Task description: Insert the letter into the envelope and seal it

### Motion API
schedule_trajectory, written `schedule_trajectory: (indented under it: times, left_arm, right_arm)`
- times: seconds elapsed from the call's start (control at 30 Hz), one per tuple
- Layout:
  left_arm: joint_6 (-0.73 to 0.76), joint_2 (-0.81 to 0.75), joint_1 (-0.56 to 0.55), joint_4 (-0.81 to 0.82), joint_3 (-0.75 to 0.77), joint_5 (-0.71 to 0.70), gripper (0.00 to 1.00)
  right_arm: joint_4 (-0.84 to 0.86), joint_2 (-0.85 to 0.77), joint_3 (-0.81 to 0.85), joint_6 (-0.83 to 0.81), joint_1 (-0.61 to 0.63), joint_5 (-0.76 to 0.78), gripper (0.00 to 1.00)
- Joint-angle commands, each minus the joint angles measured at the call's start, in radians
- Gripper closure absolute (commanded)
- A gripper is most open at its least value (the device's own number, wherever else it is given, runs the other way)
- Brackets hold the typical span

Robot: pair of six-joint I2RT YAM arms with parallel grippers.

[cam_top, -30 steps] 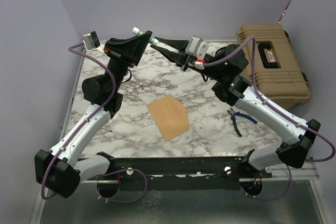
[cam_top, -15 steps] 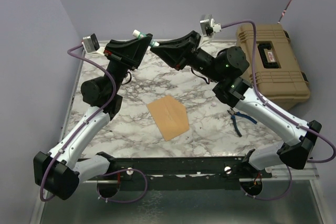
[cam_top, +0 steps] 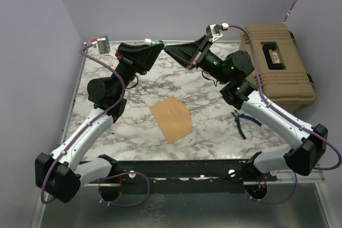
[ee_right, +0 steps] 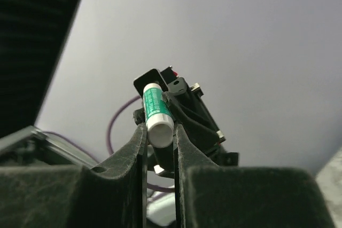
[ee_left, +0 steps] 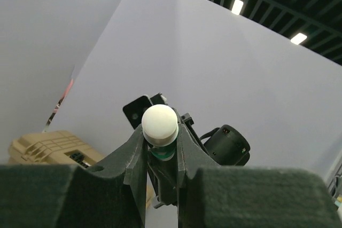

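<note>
Both arms reach up over the far edge of the marble-patterned surface (cam_top: 214, 126), where their tips meet around a glue stick (ee_right: 154, 105).

(a) The left fingers (ee_left: 136, 153) are clenched on the stick. Its rounded white end faces the left wrist camera, pressed between the two pads.

(b) The right fingers (ee_right: 133, 148) are likewise clamped on the stick, coming from the opposite side. The green-labelled body runs away from the right wrist camera toward the other arm.

(c) The envelope (cam_top: 171, 118) is orange-brown with a five-sided outline. It lies flat near the middle of the surface, slightly toward the near edge, its point turned to the right edge. It is well apart from both sets of fingers, which are raised beyond it, and nothing touches it.

(d) A tan hard case (cam_top: 275, 62) stands at the far right corner. Blue-handled pliers (cam_top: 243, 121) lie by the right edge, between the case and the near edge.
</note>
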Motion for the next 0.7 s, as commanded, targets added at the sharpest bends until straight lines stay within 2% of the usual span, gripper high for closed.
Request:
schedule_trajectory:
  times: [0.0, 0.1, 0.17, 0.2, 0.3, 0.37, 0.43, 0.57, 0.67]
  left_arm:
    - [0.084, -0.026, 0.011, 0.11, 0.012, 0.048, 1.0]
    - [0.093, -0.016, 0.01, 0.128, 0.014, 0.059, 1.0]
    - [0.088, -0.011, 0.011, 0.135, 0.01, 0.051, 1.0]
    - [0.082, -0.009, 0.012, 0.135, 0.008, 0.043, 1.0]
    - [0.042, -0.006, 0.012, 0.121, 0.006, 0.001, 1.0]
    - [-0.007, -0.003, 0.011, 0.103, 0.005, -0.034, 1.0]
    - [-0.066, 0.004, 0.012, 0.1, 0.001, -0.048, 1.0]
    - [-0.175, 0.021, 0.011, 0.089, -0.001, -0.042, 1.0]
    - [-0.221, 0.027, 0.012, 0.071, -0.006, -0.035, 1.0]
  right_arm:
    - [0.161, -0.02, -0.031, 0.41, -0.063, 0.153, 0.99]
    - [0.112, -0.014, -0.061, 0.56, -0.062, 0.159, 0.99]
    - [0.097, -0.016, -0.079, 0.562, -0.062, 0.165, 0.99]
    - [0.088, -0.022, -0.086, 0.519, -0.062, 0.176, 0.94]
    - [0.084, -0.071, -0.107, 0.267, -0.062, 0.222, 0.62]
    - [0.156, -0.121, -0.136, 0.043, -0.062, 0.229, 0.4]
    - [0.219, -0.165, -0.166, -0.183, -0.062, 0.2, 0.24]
    - [0.263, -0.217, -0.19, -0.7, -0.062, 0.005, 0.19]
    - [0.167, -0.199, -0.135, -1.034, -0.062, -0.209, 0.2]
